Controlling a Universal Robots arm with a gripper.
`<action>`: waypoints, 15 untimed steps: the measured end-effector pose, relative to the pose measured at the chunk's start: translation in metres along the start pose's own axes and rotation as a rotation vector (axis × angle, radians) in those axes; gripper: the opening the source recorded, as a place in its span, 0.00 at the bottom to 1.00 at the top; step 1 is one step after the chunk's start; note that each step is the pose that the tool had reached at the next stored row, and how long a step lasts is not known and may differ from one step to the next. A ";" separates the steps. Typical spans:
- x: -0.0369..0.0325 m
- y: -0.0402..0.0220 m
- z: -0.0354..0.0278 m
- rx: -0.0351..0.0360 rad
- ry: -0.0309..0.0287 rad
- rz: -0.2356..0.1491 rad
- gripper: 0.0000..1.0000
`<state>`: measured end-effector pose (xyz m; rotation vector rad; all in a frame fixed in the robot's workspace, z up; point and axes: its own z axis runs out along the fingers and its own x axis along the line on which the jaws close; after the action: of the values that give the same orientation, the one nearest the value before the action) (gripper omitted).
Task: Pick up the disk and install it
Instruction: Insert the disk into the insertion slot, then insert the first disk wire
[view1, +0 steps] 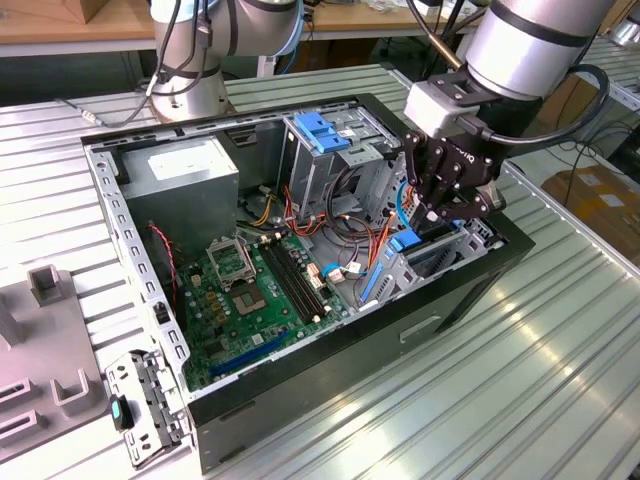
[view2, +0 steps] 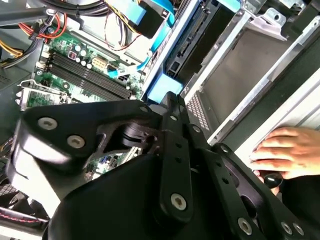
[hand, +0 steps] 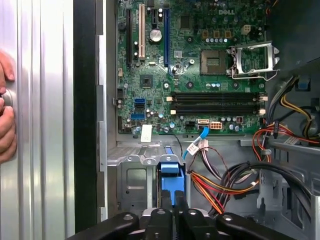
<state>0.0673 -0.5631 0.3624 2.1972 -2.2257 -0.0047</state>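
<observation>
A: What lay at the exterior view's left?

B: A grey plastic fixture block (view1: 40, 300) and a small metal bracket with a black latch (view1: 145, 410). Both sat on the ribbed aluminium bench (view1: 540, 380), just beside the open black computer case (view1: 420, 330).

A: And inside the case?

B: Going rightward, there was a grey power-supply box (view1: 190, 170) in the far left corner. Next came a green motherboard (view1: 250, 290) lying flat, then an upright metal cage with a blue plastic top (view1: 325, 135) on the far side.

A: Where was the disk?

B: At the case's right end. The disk (view1: 404, 243), a flat drive in a blue plastic carrier, stood on edge in the metal bay, its blue end uppermost.

A: And the gripper?

B: The black gripper (view1: 435, 225) hung directly over that blue end. Its fingers (hand: 162, 215) were drawn together with hardly a gap, and the blue end sat between them. The tips were right at the carrier, though I could not tell whether they touched it.

A: Anything else?

B: In both wrist views, a person's hand (hand: 5, 115) rested on the bench just outside the case wall.
</observation>
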 end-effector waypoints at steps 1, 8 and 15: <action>0.0002 -0.0006 0.0010 0.0000 0.0001 0.000 0.12; 0.0002 -0.0007 0.0012 0.0000 0.0001 0.000 0.11; 0.0003 -0.0007 0.0014 0.0000 0.0001 0.000 0.11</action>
<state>0.0679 -0.5634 0.3610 2.1970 -2.2258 -0.0046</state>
